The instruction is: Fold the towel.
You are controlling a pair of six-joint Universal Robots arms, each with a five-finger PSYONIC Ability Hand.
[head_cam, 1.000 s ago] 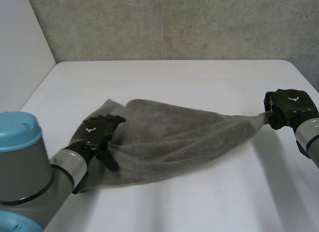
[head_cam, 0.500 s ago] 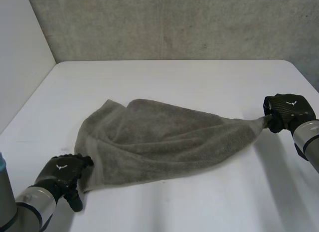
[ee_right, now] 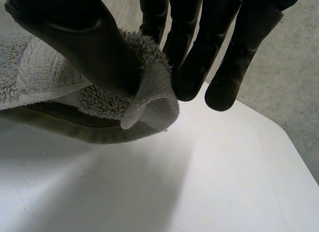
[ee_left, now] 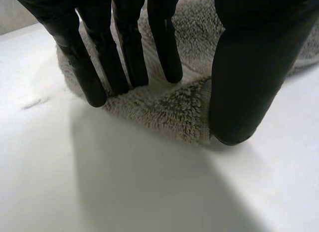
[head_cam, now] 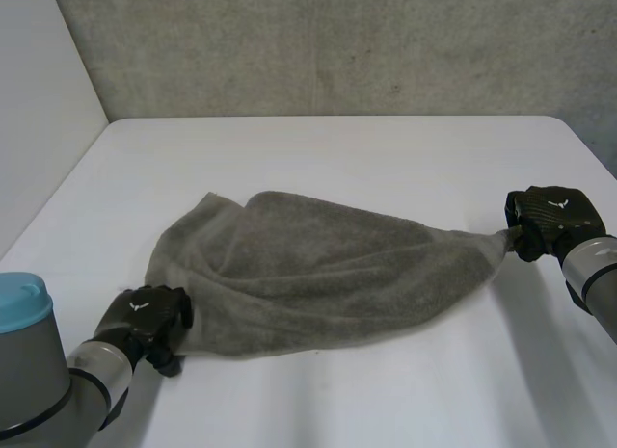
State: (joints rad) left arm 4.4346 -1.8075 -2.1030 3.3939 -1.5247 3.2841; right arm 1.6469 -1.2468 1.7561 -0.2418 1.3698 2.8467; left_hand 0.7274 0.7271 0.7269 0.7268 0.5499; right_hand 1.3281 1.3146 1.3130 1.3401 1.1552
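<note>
Left hand slid onto towel corner, fingers straight; right hand pinches opposite corner.

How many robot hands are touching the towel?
2. The black left robot hand rests its fingertips on the near-left corner of the grey fluffy towel. The black right robot hand pinches the corner at the towel's right end.

A grey terry towel lies rumpled and unfolded across the white table, broad at its left end, tapering to a bunched right corner raised just off the surface.
</note>
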